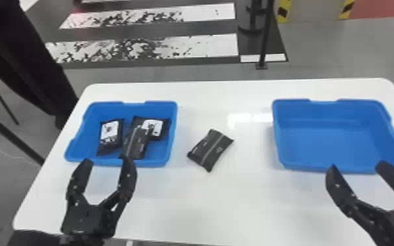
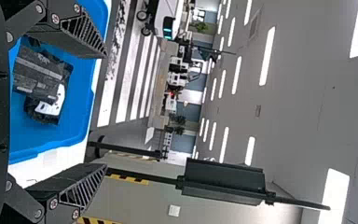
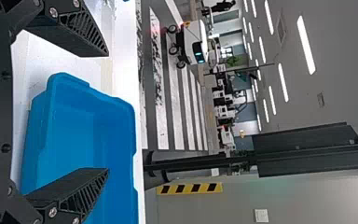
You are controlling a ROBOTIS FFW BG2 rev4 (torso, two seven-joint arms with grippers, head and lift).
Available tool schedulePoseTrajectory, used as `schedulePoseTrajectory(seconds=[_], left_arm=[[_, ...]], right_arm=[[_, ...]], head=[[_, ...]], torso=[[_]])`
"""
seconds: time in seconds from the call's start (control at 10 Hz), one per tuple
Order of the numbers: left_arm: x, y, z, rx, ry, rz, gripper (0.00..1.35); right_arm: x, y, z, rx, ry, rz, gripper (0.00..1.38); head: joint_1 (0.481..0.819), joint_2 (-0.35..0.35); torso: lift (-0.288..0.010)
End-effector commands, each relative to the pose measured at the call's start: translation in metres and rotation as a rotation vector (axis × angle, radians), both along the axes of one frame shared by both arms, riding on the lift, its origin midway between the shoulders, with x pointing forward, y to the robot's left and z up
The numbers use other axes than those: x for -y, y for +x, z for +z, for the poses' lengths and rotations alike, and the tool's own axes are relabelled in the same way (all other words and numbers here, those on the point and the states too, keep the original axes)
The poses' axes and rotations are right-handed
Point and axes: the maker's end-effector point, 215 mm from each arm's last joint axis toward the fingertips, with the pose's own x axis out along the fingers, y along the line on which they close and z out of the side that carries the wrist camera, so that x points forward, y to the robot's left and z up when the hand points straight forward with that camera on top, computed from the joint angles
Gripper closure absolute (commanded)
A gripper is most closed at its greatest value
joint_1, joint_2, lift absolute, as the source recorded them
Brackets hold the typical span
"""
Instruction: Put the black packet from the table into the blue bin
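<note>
the left gripper [image 1: 108, 160] has its jaws spread, the tips by the near rim of the left bin [image 1: 172, 131]; i can't tell how high they are above it. the right gripper [image 1: 357, 166] is spread too, its tips at the near rim of the right bin [image 1: 337, 140].

between the two bins, the black packet [image 1: 210, 149] lies flat and a bit askew on the white table [image 1: 222, 202], nearer the left bin and apart from both grippers. each bin has a raised wall on the side facing it.

three more dark packs sit in the left bin: one with a white label [image 1: 110, 135] off to the left, another labelled one [image 1: 161, 128] toward the back right, and a plain one [image 1: 136, 144] lapping over that second one, near the front.

past the table, the floor has broad white stripes [image 1: 203, 45], speckled with black, and a thin black post [image 1: 265, 36] stands behind the table, well apart from the bins. yellow and black tape [image 1: 283, 10] marks a spot beyond that. farther off, in the right wrist view, there's a white wheeled machine [image 3: 193, 42] on the striped floor.
</note>
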Motion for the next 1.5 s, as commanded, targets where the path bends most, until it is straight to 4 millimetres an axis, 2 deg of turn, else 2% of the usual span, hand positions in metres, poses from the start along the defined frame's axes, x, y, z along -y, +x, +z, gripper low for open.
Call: schedulePoseTrajectory(seconds=[0.0,0.5,0.6,0.8,1.0,1.2,1.4], left_arm=[[0.003,0.001,-0.001,-0.002,-0.004,-0.006,0.21],[0.014,0.005,0.000,0.000,-0.008,-0.032,0.21],[0.024,0.010,-0.002,-0.009,-0.004,-0.063,0.21],[0.067,0.037,-0.021,-0.071,0.050,-0.200,0.20],[0.104,0.064,-0.028,-0.081,0.103,-0.312,0.21],[0.151,0.089,-0.030,-0.094,0.171,-0.429,0.21],[0.197,0.113,-0.043,-0.119,0.195,-0.535,0.21]], right_arm=[[0.000,0.000,0.000,0.000,0.000,0.000,0.14],[0.000,0.000,0.000,0.000,0.000,0.000,0.14],[0.000,0.000,0.000,0.000,0.000,0.000,0.14],[0.000,0.000,0.000,0.000,0.000,0.000,0.14],[0.000,0.000,0.002,0.003,0.000,0.001,0.14],[0.001,0.000,0.001,0.001,-0.001,-0.001,0.14],[0.001,0.000,0.002,0.003,-0.001,-0.001,0.14]], head=[[0.695,0.111],[0.695,0.090],[0.695,0.087],[0.695,0.048],[0.695,-0.013],[0.695,-0.076],[0.695,-0.132]], torso=[[-0.110],[-0.110],[-0.110],[-0.110],[-0.110],[-0.110],[-0.110]])
